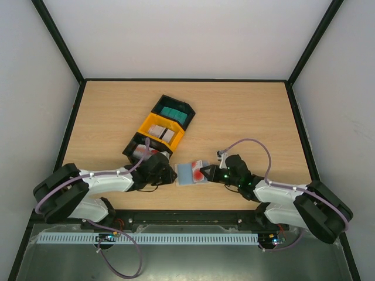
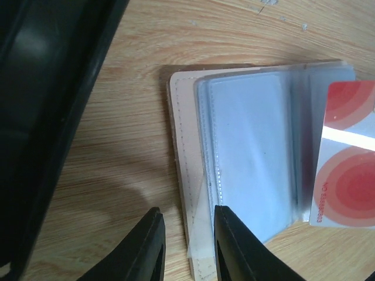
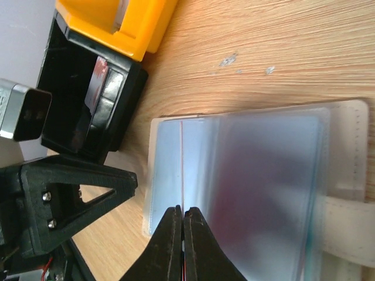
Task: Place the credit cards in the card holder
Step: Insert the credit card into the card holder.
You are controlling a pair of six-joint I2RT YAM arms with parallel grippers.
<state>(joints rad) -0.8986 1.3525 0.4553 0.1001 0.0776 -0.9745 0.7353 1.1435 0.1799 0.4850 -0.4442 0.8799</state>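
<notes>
We note card holder [image 1: 184, 174] open on table [image 1: 252, 117] between arms. Right gripper [image 3: 183, 219] pinches red card [image 2: 348, 175] edge-on over sleeve; not yet seated. Left gripper [image 2: 187, 234] narrow, straddling holder's edge; grip unclear. Other cards [image 1: 174, 112] lie in trays [image 1: 146, 124].

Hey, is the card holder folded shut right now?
No, the card holder lies spread open, its light blue inside facing up.
</notes>
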